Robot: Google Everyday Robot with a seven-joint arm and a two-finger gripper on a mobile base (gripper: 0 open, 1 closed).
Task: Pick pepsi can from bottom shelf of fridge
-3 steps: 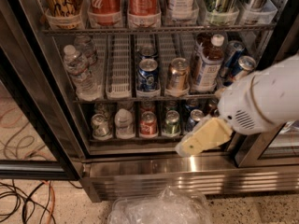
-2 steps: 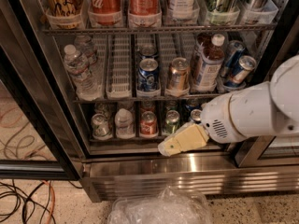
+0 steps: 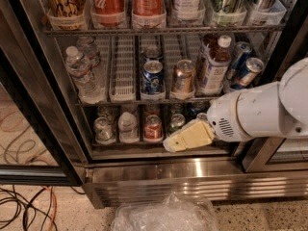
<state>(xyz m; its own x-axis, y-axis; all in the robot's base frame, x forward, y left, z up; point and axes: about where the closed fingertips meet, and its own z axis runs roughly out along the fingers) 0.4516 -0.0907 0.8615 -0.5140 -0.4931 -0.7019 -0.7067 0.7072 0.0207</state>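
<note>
The fridge (image 3: 192, 177) stands open with its wire racks in view. The bottom shelf (image 3: 130, 142) holds a row of small cans: a silver-green one (image 3: 102, 129), a white one (image 3: 127, 126), a red one (image 3: 153, 127) and a green one (image 3: 175, 123). A dark blue can (image 3: 196, 109), likely the pepsi can, shows only its upper part behind my gripper at the shelf's right end. My gripper (image 3: 185, 137), cream-coloured on a white arm, reaches in from the right. It sits in front of the bottom shelf with its tip below the green can.
The rack above holds a water bottle (image 3: 82, 71), a blue can (image 3: 153, 78), a copper-brown can (image 3: 183, 76), a juice bottle (image 3: 214, 66) and tilted blue cans (image 3: 245, 69). The black door frame (image 3: 33, 129) stands left. A clear plastic bag (image 3: 163, 215) and cables (image 3: 24, 206) lie on the floor.
My gripper has moved left along the front of the bottom shelf, from the right end to just below the green can. The cans have not moved.
</note>
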